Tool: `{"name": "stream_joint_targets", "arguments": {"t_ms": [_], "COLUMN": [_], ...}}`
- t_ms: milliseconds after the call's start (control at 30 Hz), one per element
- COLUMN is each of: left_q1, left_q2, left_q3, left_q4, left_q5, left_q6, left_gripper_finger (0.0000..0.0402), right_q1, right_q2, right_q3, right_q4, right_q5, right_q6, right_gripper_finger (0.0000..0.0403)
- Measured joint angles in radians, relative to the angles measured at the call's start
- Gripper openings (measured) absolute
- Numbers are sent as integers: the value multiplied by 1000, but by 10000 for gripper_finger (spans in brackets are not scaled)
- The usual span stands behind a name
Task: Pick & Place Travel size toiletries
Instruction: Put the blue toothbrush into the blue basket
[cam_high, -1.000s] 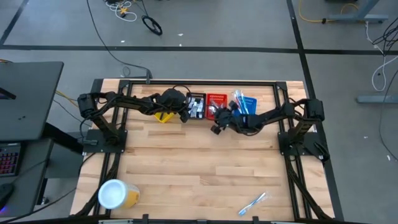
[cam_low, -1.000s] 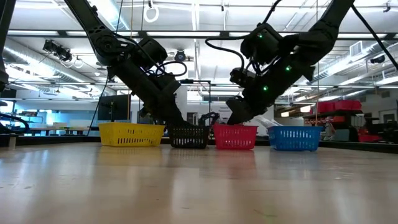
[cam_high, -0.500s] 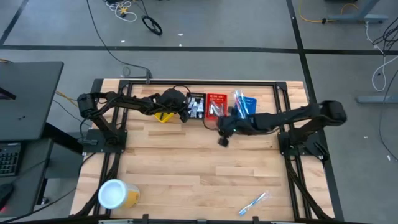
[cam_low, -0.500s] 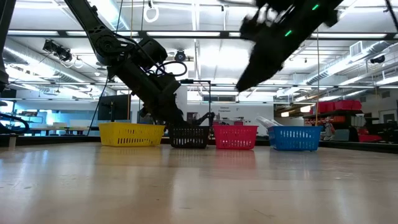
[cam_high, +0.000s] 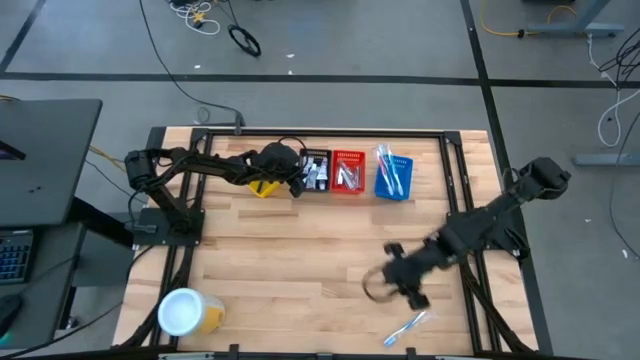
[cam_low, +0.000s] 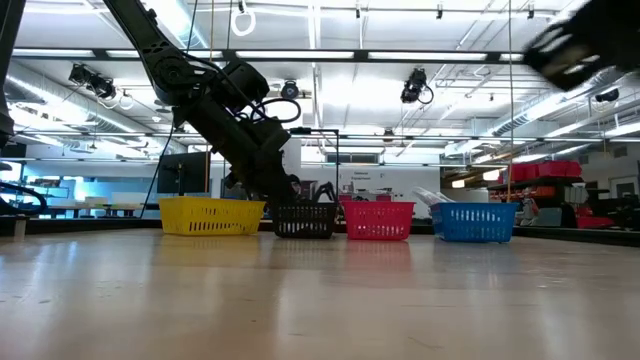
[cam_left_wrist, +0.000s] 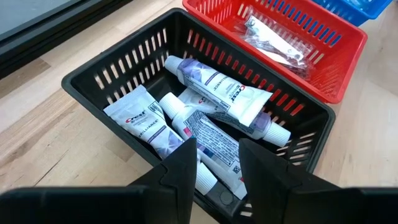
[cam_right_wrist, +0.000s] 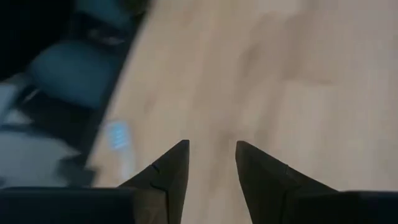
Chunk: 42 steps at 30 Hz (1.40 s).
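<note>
Along the far edge of the desk (cam_high: 300, 250) sits a row of four small baskets: a yellow basket (cam_low: 211, 215) nearest the far left corner, then a black basket (cam_left_wrist: 93, 84), a red basket (cam_high: 348, 172) and a blue basket (cam_high: 393, 176). The left end effector (cam_left_wrist: 216, 168) hangs just over the black basket, its two dark fingers apart with nothing between them, tips poised above a heap of small white toothpaste tubes (cam_left_wrist: 217, 93) lying criss-cross inside. The red basket beside it holds clear packets (cam_left_wrist: 277, 46) with silvery items in them, and blue-white toothbrushes (cam_high: 388, 168) lie in the blue basket. The right arm reaches out from the right edge toward the near right part of the desk, and the right end effector (cam_high: 398, 283) is low over bare wood there, its fingers spread apart and empty in the wrist view. Just nearer the front edge from it lies one loose toothbrush (cam_high: 407, 325), blue and white, angled on the wood close to the near right corner. Over by the near left corner stands a large yellow jar (cam_high: 186, 312) with a white lid, well apart from everything else.
</note>
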<state>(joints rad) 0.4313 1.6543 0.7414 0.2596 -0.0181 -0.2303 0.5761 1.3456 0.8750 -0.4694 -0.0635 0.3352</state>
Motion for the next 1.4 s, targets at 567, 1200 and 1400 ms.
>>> {"name": "stream_joint_targets", "arguments": {"t_ms": [567,1200,1400], "left_q1": [0,-105,-120], "left_q2": [0,0,0], "left_q3": [0,0,0], "left_q4": [1,352,352], "left_q5": [101,369,380], "left_q6": [2,8,1], "left_gripper_finger": [127,127,127], "right_q1": [338,370,369], "right_q2": [159,362,363], "right_q3": [-119,-116,-117], "right_q4": [251,349,348], "right_q5": [124,160,170], "right_q6": [286,189,138], "right_gripper_finger": [142,135,80]}}
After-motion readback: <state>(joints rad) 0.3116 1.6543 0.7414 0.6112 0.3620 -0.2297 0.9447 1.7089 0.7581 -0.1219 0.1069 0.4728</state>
